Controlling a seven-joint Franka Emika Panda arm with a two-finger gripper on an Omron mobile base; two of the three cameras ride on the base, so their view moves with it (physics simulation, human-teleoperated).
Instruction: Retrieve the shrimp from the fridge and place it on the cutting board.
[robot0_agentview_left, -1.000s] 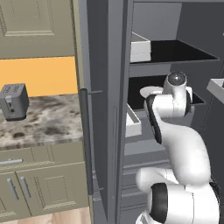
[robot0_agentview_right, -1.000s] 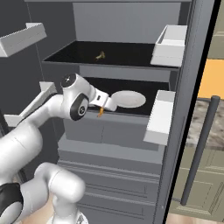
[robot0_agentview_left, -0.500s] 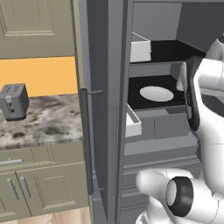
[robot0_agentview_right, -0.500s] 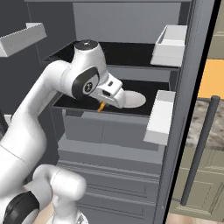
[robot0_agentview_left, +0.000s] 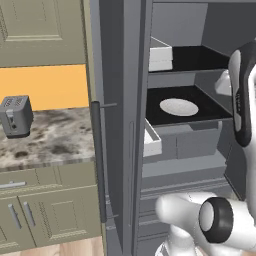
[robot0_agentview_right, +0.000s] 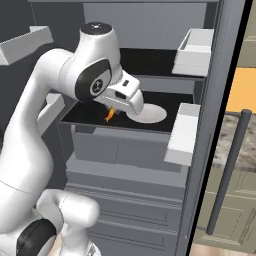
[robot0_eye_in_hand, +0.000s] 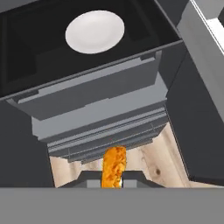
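Since the shrimp (robot0_eye_in_hand: 113, 166) sits pinched between the two dark tips of the pincer (robot0_agentview_right: 111, 114), the robot is judged to be carrying it out of the fridge (robot0_agentview_right: 150, 165), with the placing on the cutting board not yet done. In the right base view the shrimp shows as a small orange sliver hanging under the white hand, just in front of the black shelf (robot0_agentview_right: 90, 116) and left of the round white plate (robot0_agentview_right: 146, 113). In the hand view it is a short, rough-grained orange-pink strip standing upright from the closed tips, with the plate (robot0_eye_in_hand: 95, 31) farther off on the dark shelf and pale wooden floor (robot0_eye_in_hand: 159, 155) below.

Held at one end, the piece hangs free of the shelf edge, probably so it clears the grey drawer fronts (robot0_eye_in_hand: 96, 94) as the arm pulls back.

White bins (robot0_agentview_right: 195, 46) line the open door, smooth and box-shaped; the long black bar handle (robot0_agentview_left: 98, 162) runs down the door. To the left, a grey toaster (robot0_agentview_left: 16, 116) rests on a speckled stone bench (robot0_agentview_left: 55, 145) above beige-green cabinets (robot0_agentview_left: 45, 215). The board's whereabouts cannot be told.
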